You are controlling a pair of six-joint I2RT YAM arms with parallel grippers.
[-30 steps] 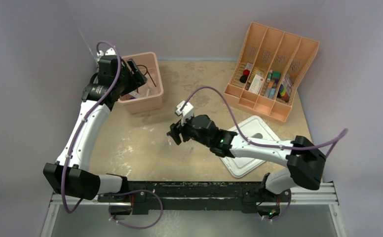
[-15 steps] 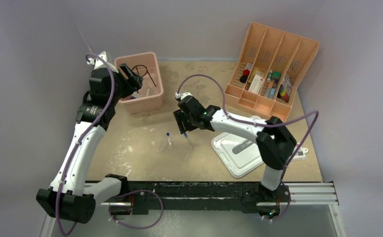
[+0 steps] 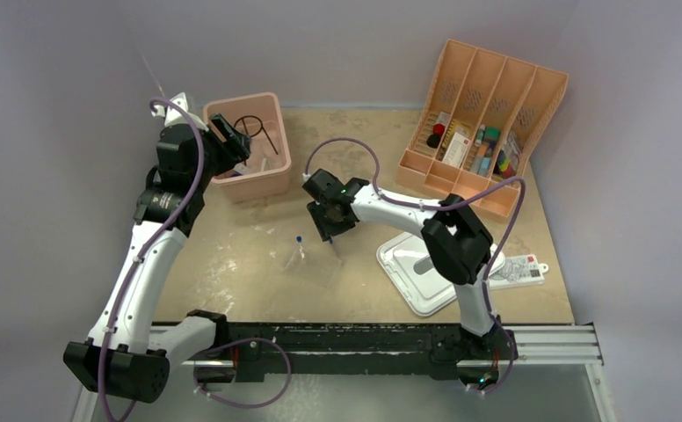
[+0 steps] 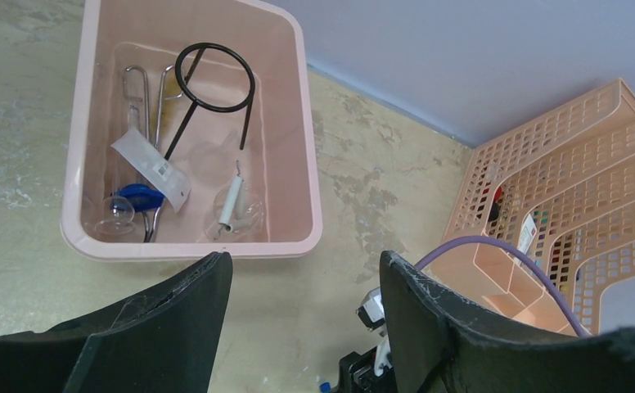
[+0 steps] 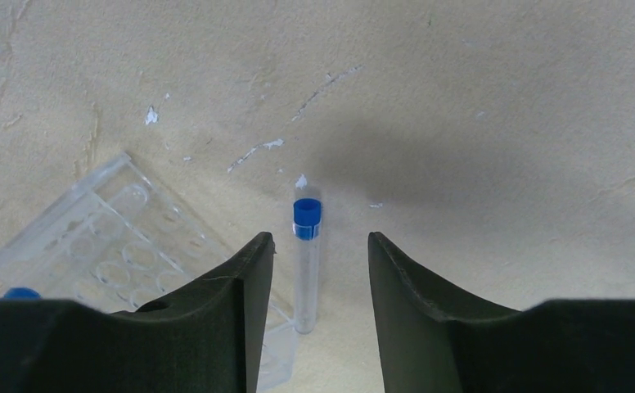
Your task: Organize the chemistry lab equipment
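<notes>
A thin blue-capped tube [image 5: 306,262] lies flat on the table between the fingers of my right gripper [image 5: 321,241], which is open and not touching it. A clear plastic tray [image 5: 110,237] lies just left of the tube, with another blue cap [image 5: 21,292] at its edge. In the top view my right gripper [image 3: 330,230] is low at mid-table beside the tray [image 3: 295,257]. My left gripper [image 4: 306,262] hangs open and empty near the pink bin [image 4: 310,164]. The bin holds a black wire ring [image 4: 216,78], steel forceps [image 4: 144,90], a blue-based glass piece [image 4: 134,201] and a bagged wire piece [image 4: 232,201].
A peach divided organizer [image 3: 487,123] with small boxes and vials stands at the back right. A white lid [image 3: 425,272] lies at the right front under the right arm, with a printed card [image 3: 518,268] beside it. The pink bin [image 3: 280,167] stands back left.
My right arm has stretched out and swung its gripper over the loose tube, and its jaws have narrowed around it. The left arm has drawn slightly back from the bin.
</notes>
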